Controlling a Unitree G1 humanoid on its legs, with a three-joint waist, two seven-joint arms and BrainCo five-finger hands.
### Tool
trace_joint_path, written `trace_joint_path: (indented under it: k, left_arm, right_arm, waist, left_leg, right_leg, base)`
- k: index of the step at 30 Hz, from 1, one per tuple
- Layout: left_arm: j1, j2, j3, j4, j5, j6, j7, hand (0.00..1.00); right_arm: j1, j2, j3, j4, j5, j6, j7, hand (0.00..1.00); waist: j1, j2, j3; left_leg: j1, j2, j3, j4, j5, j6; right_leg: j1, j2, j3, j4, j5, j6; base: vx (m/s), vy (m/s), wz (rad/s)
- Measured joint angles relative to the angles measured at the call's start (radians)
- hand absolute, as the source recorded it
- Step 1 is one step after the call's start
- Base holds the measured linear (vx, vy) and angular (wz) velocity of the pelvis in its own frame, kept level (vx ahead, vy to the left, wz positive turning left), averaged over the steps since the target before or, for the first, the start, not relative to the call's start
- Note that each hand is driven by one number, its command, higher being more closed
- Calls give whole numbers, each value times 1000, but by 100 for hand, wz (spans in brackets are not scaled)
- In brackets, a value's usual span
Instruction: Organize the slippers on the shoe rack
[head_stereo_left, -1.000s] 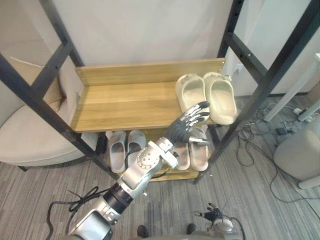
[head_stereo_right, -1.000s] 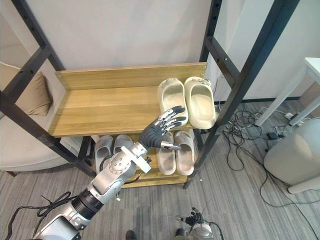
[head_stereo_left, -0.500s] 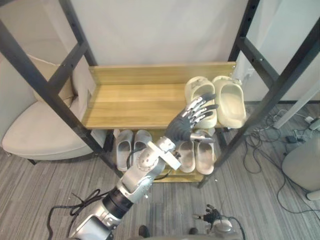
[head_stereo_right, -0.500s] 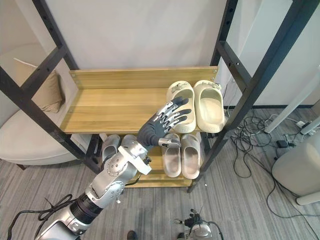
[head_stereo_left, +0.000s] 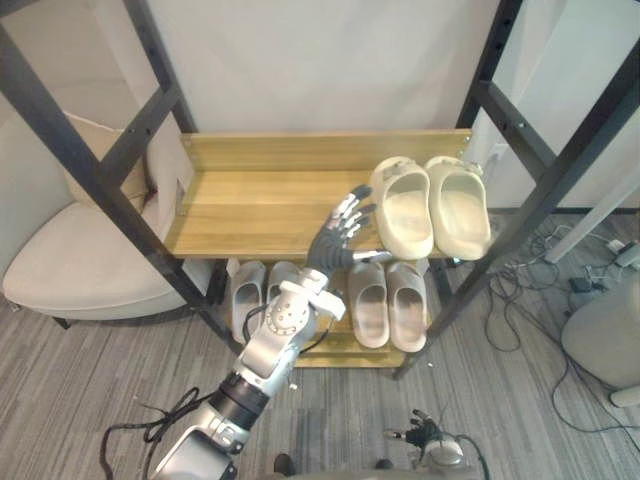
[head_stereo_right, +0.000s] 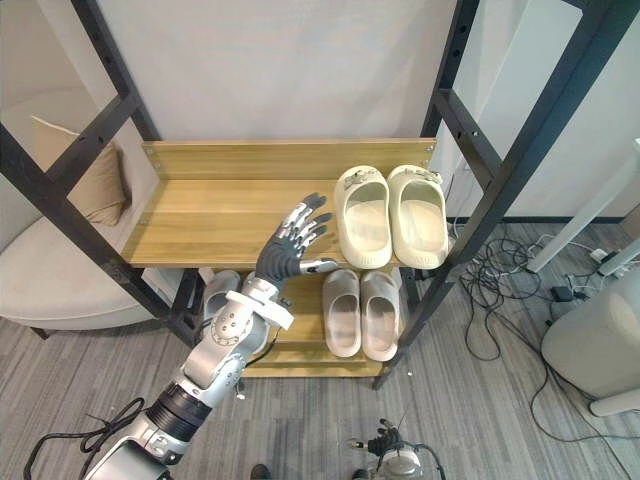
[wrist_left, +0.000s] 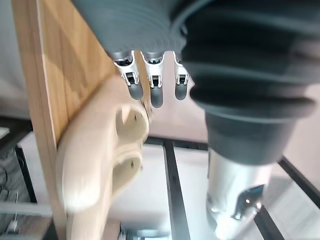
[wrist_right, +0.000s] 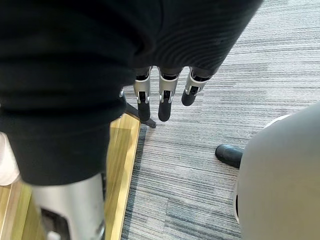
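Since a second ago the left hand (head_stereo_left: 332, 243) has drawn back off the cream slippers (head_stereo_left: 402, 212) and now hovers just left of that pair, over the front edge of the shoe rack (head_stereo_left: 250, 205), on whose upper shelf the pair lies. Its fingers are straight and spread, holding nothing. Directly below the cream slippers sit beige slippers (head_stereo_left: 388, 303), with grey slippers (head_stereo_left: 248, 298) further left. The right hand (wrist_right: 165, 100) hangs over the floor (wrist_right: 200, 165), fingers straight, empty.
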Motion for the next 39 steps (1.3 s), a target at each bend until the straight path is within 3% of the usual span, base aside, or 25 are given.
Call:
trace_joint_path:
  k: [5,12,39]
  left_arm:
    - [-31,-3,51,46,0,0,45,0]
    - [-91,-19,50,91,0,2,45,0]
    - [-183,-87,-56,269,65,23,45,0]
  right_arm:
    - [3,4,-9,-1,0,0,-1,0]
    - [9,7,-30,-7,0,1,-1,0]
    - [33,29,-125,-42,31,2,-7,0]
  waist:
    - [-1,-4,0]
    - [-2,-6,-1]
    - [-15,-12,-1]
  left_leg:
    - [2,1,11,0,0,0]
    - [3,1,25,0,0,0]
    - [1,2,49,0,-1,-1]
  right_leg:
    - [-1,0,6,-1,3,1]
    - [-15,0,22,-2,9,2]
    - [-29,-1,47,-2,20,2]
  base:
    - [-31,4,-4]
    - [-40,7,-7]
    - [-13,0,-2]
